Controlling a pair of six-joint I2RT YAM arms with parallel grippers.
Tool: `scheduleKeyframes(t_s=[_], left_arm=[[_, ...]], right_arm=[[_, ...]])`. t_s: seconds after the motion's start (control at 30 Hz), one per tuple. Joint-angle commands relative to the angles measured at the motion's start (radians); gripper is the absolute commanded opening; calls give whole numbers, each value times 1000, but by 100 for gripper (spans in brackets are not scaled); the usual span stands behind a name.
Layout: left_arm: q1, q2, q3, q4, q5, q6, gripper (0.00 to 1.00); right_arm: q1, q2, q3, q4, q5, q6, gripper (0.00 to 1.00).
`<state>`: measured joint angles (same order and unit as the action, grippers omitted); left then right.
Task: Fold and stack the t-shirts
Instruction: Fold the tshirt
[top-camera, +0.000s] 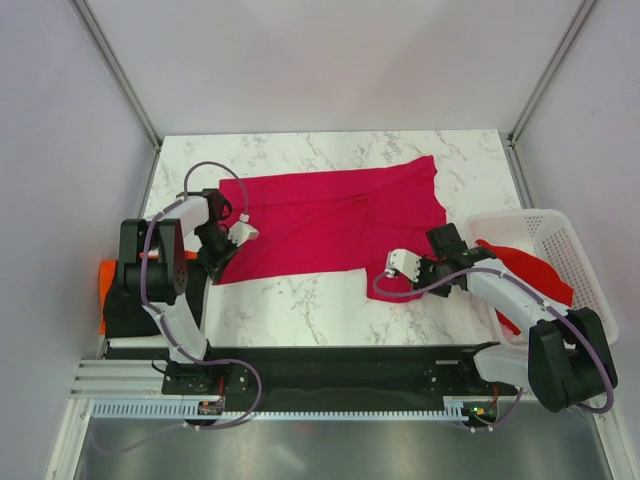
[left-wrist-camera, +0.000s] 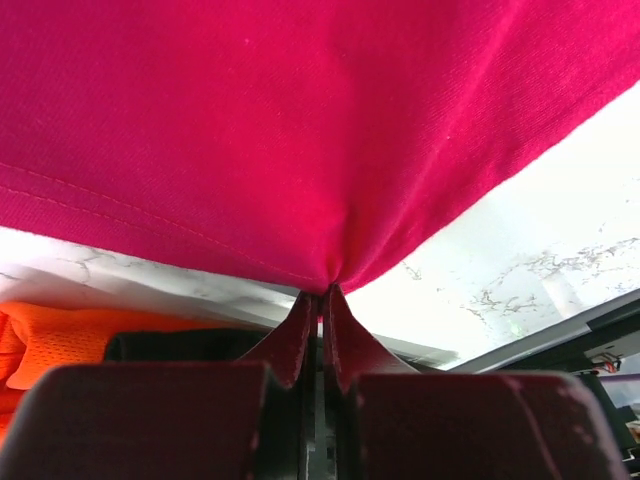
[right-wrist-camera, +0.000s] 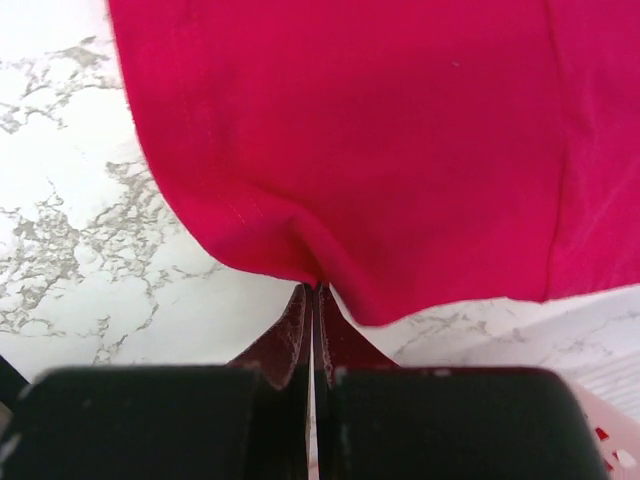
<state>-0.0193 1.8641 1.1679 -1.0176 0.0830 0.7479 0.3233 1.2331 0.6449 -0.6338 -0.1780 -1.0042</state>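
The crimson-pink t-shirt (top-camera: 330, 220) lies spread over the middle of the marble counter (top-camera: 300, 310), reaching from left of centre to right of centre in the top view. The left claw (top-camera: 218, 262) sits at the shirt's lower left corner. In its wrist view the jaws are pressed together on a puckered bit of stitched hem (left-wrist-camera: 330, 270). The right claw (top-camera: 428, 270) sits at the shirt's lower right edge, jaws likewise clamped on a gathered fold of the cloth (right-wrist-camera: 315, 270). At the right edge of the top view a white lattice basket (top-camera: 560, 235) holds a red t-shirt (top-camera: 530, 270). An orange t-shirt (top-camera: 105, 285) shows at the left edge, beside the left arm.
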Motion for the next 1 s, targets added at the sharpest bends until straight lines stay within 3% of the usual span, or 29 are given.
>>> scheduleKeyframes(t_s=[0.0,0.37,0.73,0.97], left_arm=[[-2,23,-21,13,95,-33,2],[2,27,245,-140,130,-45,2],[18,110,458,-248,136,-53,2],[18,210,675,-357,185,-53,2]], right_arm=[[-27,-30,94,46,-2,94,0],[-139,-35,317,62,-20,207,0],[-210,80,504,150,-3,236,0],[-233,167,616,213,11,243,0]])
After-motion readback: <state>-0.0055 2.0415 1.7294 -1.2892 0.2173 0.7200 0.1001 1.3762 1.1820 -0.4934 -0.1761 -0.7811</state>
